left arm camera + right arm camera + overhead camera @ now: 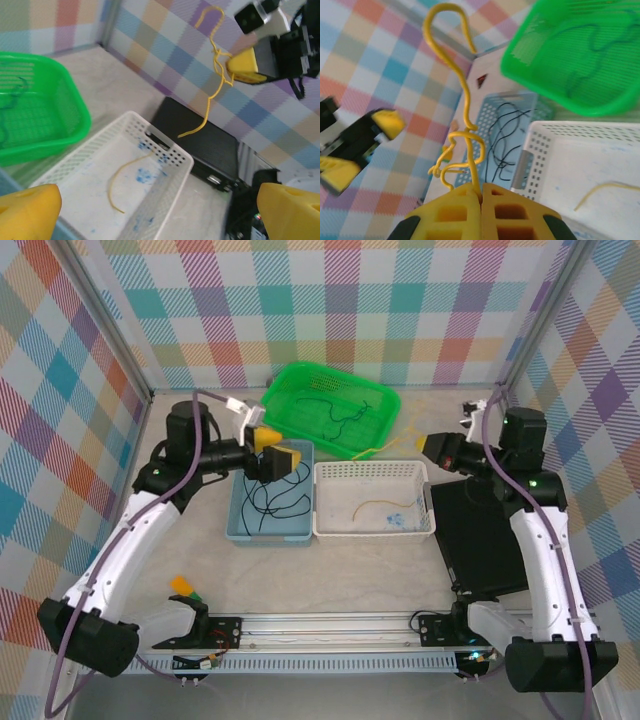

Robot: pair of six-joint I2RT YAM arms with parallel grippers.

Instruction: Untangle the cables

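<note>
Your right gripper (pixel 481 192) is clamped on the knotted yellow cable (pixel 465 100), holding it high near the white basket (pixel 370 468), likely so it hangs free | your left gripper (pixel 277 450) hovers, jaws apart, over the black cable (pixel 270 502) in the blue basket (pixel 240 530).

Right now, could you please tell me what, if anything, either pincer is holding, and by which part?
The right pincer is shut on the yellow cable at its kinked middle. The left pincer is open and empty.
</note>
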